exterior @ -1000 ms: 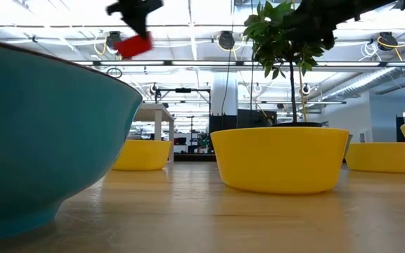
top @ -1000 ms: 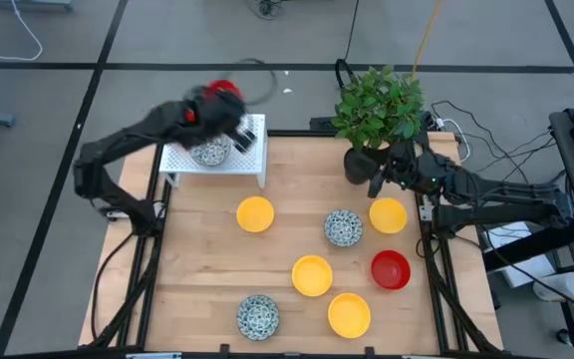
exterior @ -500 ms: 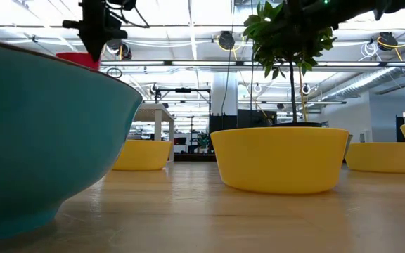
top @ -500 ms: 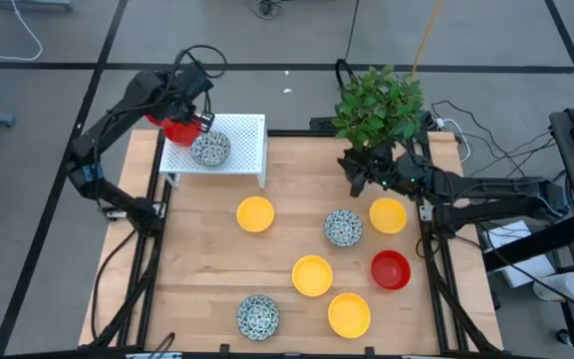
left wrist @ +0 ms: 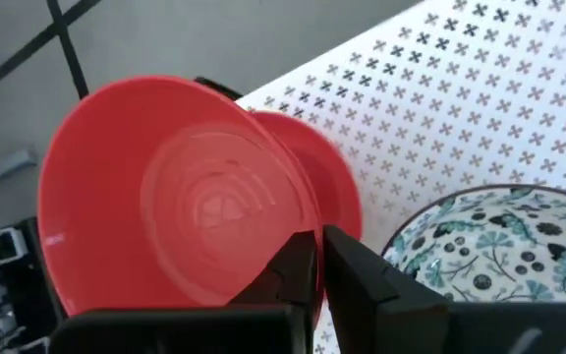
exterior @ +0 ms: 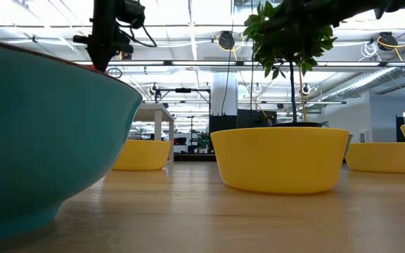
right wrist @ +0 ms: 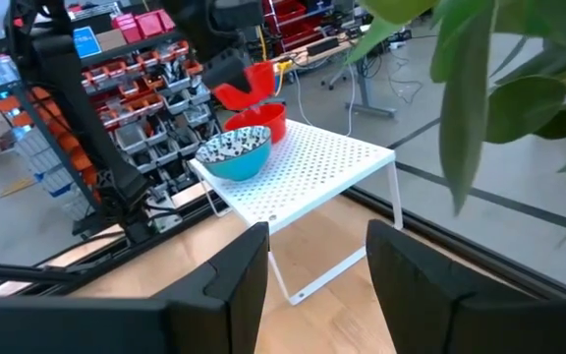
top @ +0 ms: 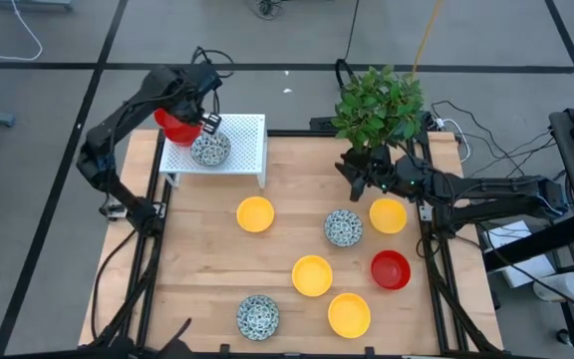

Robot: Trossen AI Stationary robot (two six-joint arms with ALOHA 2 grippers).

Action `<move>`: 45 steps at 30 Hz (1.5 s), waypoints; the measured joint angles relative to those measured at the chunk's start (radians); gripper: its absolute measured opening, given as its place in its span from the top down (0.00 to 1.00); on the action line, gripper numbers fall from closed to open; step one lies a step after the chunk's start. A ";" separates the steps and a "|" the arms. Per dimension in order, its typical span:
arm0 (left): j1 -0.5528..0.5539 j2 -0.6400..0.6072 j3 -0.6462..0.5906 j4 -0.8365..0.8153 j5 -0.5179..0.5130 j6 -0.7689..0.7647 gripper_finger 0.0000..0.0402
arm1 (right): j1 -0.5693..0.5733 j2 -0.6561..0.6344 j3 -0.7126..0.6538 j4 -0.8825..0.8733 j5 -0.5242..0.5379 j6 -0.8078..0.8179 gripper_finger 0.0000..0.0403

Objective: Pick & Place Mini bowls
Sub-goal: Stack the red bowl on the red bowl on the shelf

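Note:
My left gripper [top: 199, 122] is shut on a red mini bowl [top: 174, 126] over the left end of the white perforated rack [top: 245, 133]. A second red bowl [right wrist: 265, 122] and a speckled bowl [top: 210, 150] stand on that rack. On the table sit several more bowls: yellow [top: 255, 213], speckled [top: 343, 227], yellow [top: 388, 214], red [top: 390, 269]. My right gripper [right wrist: 317, 285] is open and holds nothing. It hovers near the plant pot [top: 359, 163], at the table's far right. My left gripper pinches the red bowl's rim [left wrist: 301, 234], one finger [left wrist: 288, 275] inside the bowl and one [left wrist: 367, 285] outside. The fingers come from above, pointing down. The bowl hangs tilted just over the second red bowl [left wrist: 332, 187]; whether the two touch, I cannot tell.
A leafy plant [top: 379, 105] stands at the table's far edge beside the right arm. Near the front edge lie two yellow bowls [top: 312, 275] [top: 349, 314] and a speckled bowl [top: 257, 316], whose teal wall [exterior: 41, 140] fills the low view. Bare wood shows left of the yellow bowls.
My left gripper has carried the red bowl from above the rack's far side toward the table's left and down to the rack's left end, staying shut on it. My right gripper has shifted a little toward the table's left.

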 joint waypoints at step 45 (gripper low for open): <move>-0.002 0.053 -0.119 -0.020 0.034 0.023 0.83 | 0.002 0.000 0.000 -0.001 0.000 -0.005 0.60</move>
